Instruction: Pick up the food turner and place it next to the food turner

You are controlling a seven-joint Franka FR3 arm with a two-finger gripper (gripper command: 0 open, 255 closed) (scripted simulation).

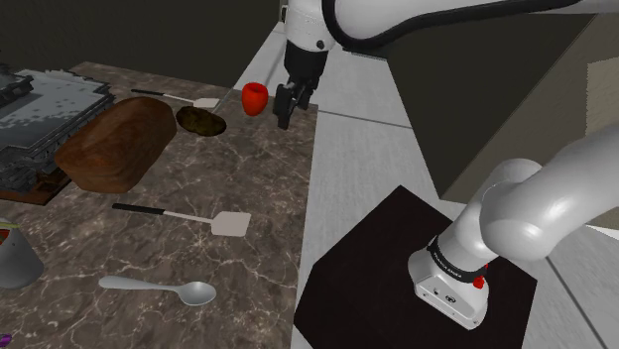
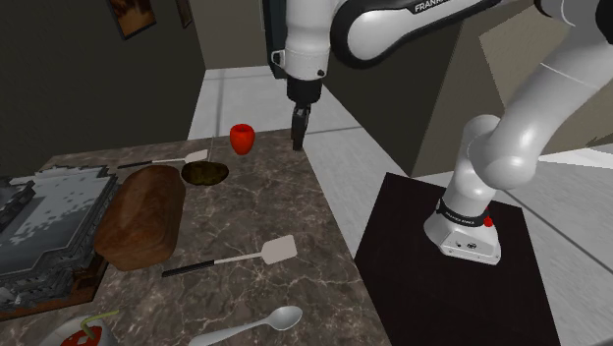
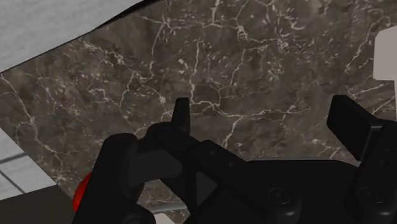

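Two food turners with black handles and white blades lie on the dark marble counter. One turner lies mid-counter, its blade toward the counter's edge by the stand. The other turner lies at the far end, beside a dark round dish. My gripper hangs open above the counter's far corner, just beside a red cup. Bare marble shows between its fingers. Both turners are well away from it.
A brown bread loaf lies between the turners. A grey spoon rests near the front. A grey stacked rack fills the shoulder view's left side, and a grey cup stands below it. The counter's edge runs beside the pale floor.
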